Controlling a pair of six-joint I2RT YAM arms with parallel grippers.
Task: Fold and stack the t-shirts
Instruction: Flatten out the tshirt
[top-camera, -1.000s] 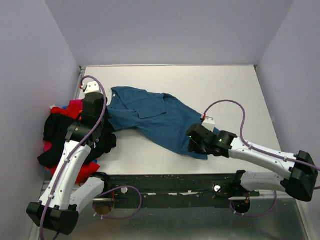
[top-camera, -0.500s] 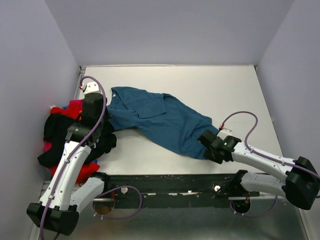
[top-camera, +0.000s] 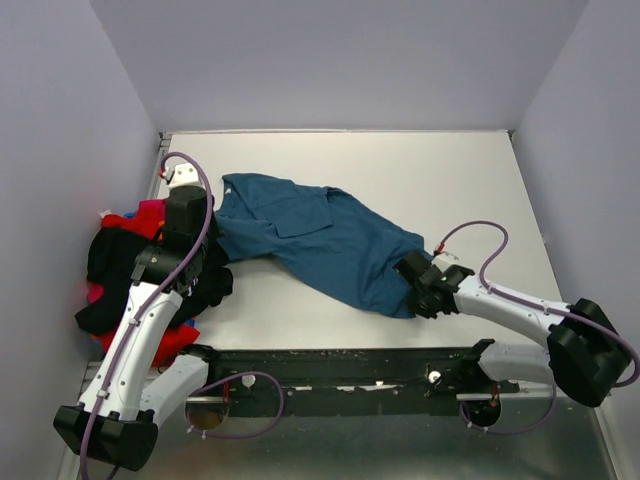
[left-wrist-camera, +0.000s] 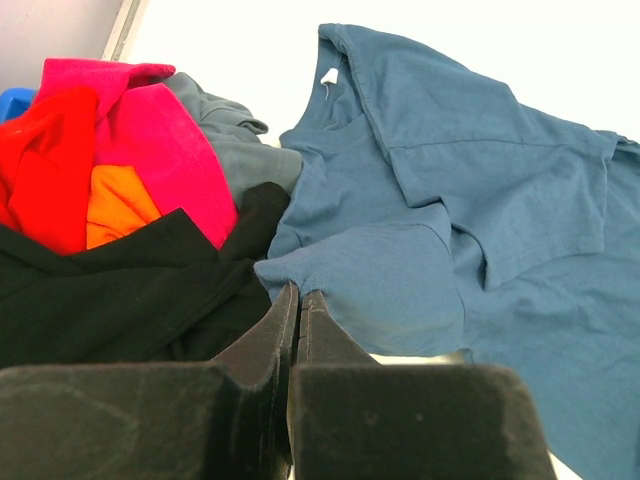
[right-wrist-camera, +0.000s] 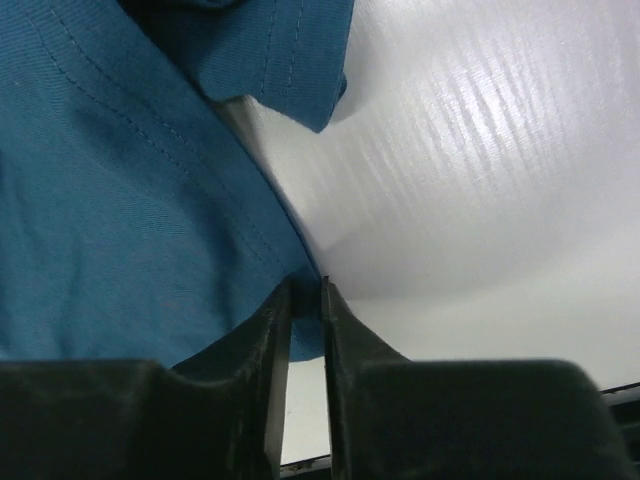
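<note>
1. At the near-right hem (right-wrist-camera: 268, 222) of the shirt (top-camera: 320, 235), the right gripper (right-wrist-camera: 306, 290) is closing. A second ago it was sitting over the cloth with its jaws wider apart. It then came down onto the hem, and it is now closing there with the jaws nearly together. The hem edge is lying between the tips (a thin bite, by the look of it).
2. The left gripper (left-wrist-camera: 298, 292) is staying clamped tight on a pucker of the shirt's left side, just beside the pile (left-wrist-camera: 130, 190). No change there.
3. The shirt is lying unfolded and rumpled, running diagonally from far left to near right with a flap of cloth doubled over its upper part. It is not shifting.
4. Reading: both arms are probably taking hold at opposite ends to stretch the shirt flat. No fold is begun, and the pile (red, magenta, orange, black) is sitting tangled at the table's left edge, nothing stacked.
5. The table (top-camera: 450, 180) is pale and smooth, catching a sheen in the right wrist view, so cloth is likely sliding easily on it. Plain lavender-grey walls (top-camera: 340, 60) are closing it in on three sides.
</note>
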